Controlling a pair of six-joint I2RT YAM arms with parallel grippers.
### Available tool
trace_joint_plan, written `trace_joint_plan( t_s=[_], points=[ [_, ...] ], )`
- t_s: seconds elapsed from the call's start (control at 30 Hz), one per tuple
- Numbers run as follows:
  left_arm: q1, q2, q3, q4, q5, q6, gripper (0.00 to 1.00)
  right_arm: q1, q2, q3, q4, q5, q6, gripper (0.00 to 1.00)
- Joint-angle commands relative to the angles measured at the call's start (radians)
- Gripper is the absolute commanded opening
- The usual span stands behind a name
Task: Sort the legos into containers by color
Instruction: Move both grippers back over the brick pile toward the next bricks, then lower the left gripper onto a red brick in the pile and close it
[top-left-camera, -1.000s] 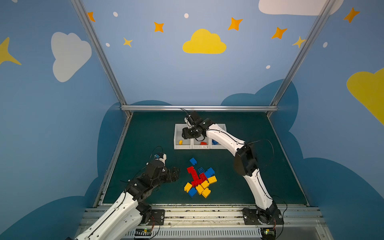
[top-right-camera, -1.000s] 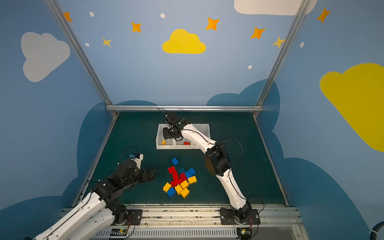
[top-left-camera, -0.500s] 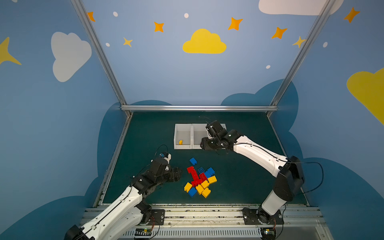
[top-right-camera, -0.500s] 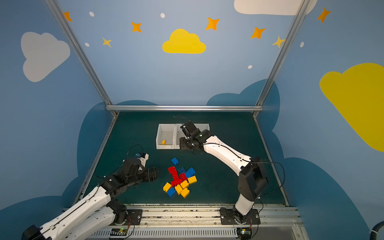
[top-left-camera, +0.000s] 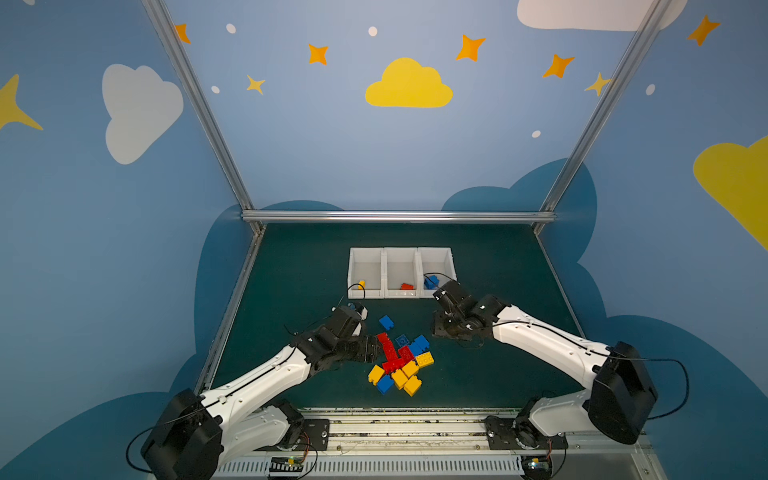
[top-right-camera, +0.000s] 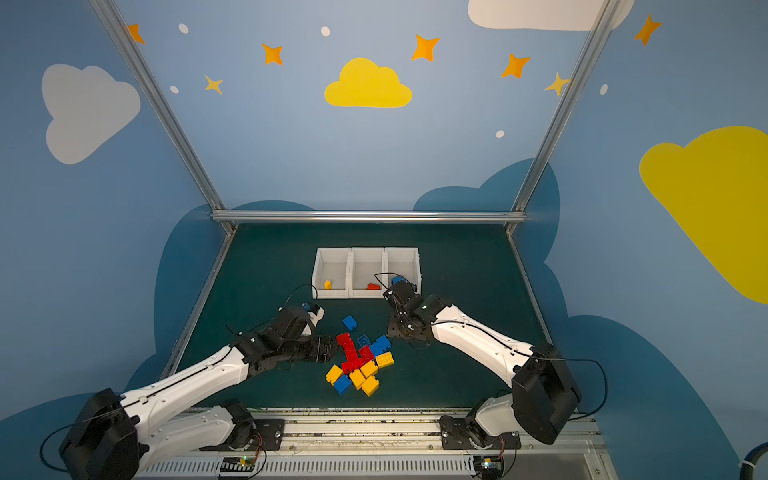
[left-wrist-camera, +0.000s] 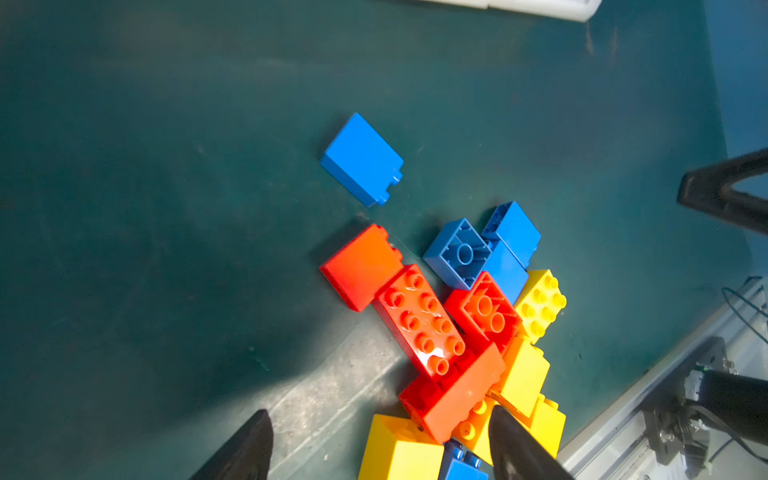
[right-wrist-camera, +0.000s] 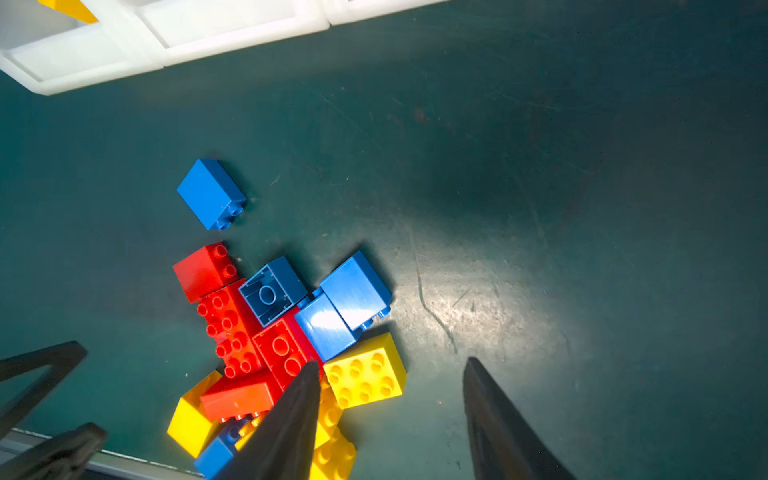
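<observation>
Three white boxes (top-left-camera: 401, 272) sit side by side on the green mat (top-left-camera: 291, 282). A pile of red, blue and yellow blocks (top-left-camera: 400, 365) lies near them, between two robot arms.

Dim, wide-angle top views; wrist views sharp, with glare on the mat (right-wrist-camera: 478, 291).

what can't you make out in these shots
- Blue bricks in the right bin: both top views, partly hidden by the right arm's wrist; count unclear.
- Bottom of the brick pile: left wrist view, cut off by the edge.
- Right gripper fingers: bases cut off, right wrist view.
</observation>
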Motion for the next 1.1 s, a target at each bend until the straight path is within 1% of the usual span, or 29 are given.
trace_joint_plan(
  t_s=[0.0,0.13,0.23,0.4,0.6,0.73,0.87,1.07],
  points=[
    [-0.024,0.036,-0.011,0.091,0.023,-0.049,0.8,0.005,-0.007,0.02,-0.059,-0.002,-0.007,0.56],
    [-0.062,0.097,-0.009,0.143,0.01,-0.088,0.79,0.006,0.002,0.061,-0.116,-0.005,-0.035,0.56],
    [-0.079,0.137,0.019,0.122,0.015,-0.086,0.79,0.005,-0.014,0.066,-0.135,0.008,-0.035,0.56],
    [-0.084,0.185,0.078,0.039,0.001,-0.07,0.78,0.006,-0.066,0.019,-0.105,0.031,0.012,0.57],
    [-0.084,0.261,0.137,0.003,0.001,-0.081,0.77,0.012,-0.126,-0.067,-0.058,0.026,0.081,0.56],
    [-0.083,0.327,0.171,-0.003,0.008,-0.087,0.71,0.014,-0.156,-0.095,-0.073,0.039,0.087,0.57],
    [-0.084,0.379,0.206,-0.026,-0.008,-0.105,0.65,0.014,-0.178,-0.101,-0.101,0.053,0.071,0.57],
    [-0.085,0.445,0.236,-0.014,-0.001,-0.114,0.63,0.015,-0.195,-0.128,-0.092,0.05,0.073,0.57]
  ],
)
